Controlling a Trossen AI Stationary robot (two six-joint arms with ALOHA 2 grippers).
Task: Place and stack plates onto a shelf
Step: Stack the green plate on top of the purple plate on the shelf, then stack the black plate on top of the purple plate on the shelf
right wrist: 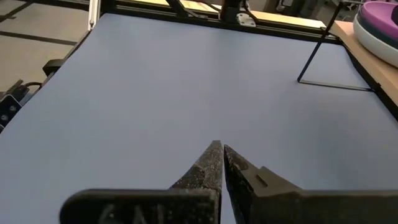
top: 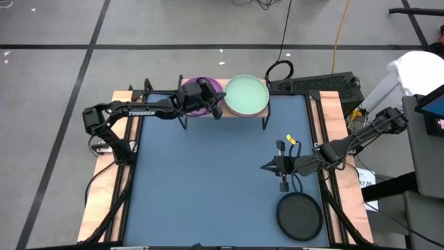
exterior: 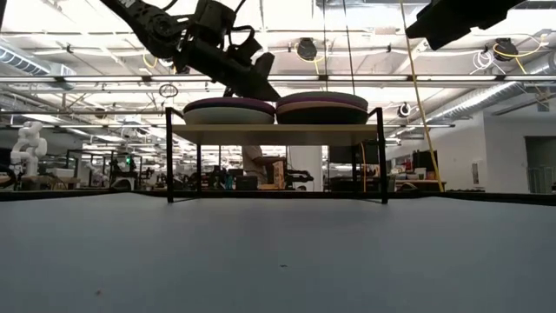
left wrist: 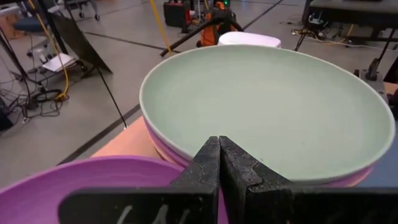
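The shelf (exterior: 278,133) stands at the table's far edge and carries two stacks. The left stack is topped by a purple plate (top: 196,89) over a white one (exterior: 228,116). The right stack is topped by the mint green plate (top: 246,96), with pink and dark plates (exterior: 321,113) beneath it. My left gripper (top: 211,99) is shut and hangs over the purple plate's rim, next to the green plate (left wrist: 267,106). My right gripper (top: 267,167) is shut, above bare table right of centre. One dark charcoal plate (top: 300,215) lies flat on the table near the right near corner. My left gripper slants down with shut fingers (left wrist: 208,158) over the purple plate's rim (left wrist: 134,165), on the side facing the green plate's stack. Whether the fingertips touch the rim, I cannot tell.
The shelf's thin black legs (top: 265,123) stand on the table's far part. A cable (top: 281,69) and a dark tray (top: 312,85) lie beyond the far edge. A broad stretch of blue-grey tabletop (top: 208,180) lies between the shelf and the near edge.
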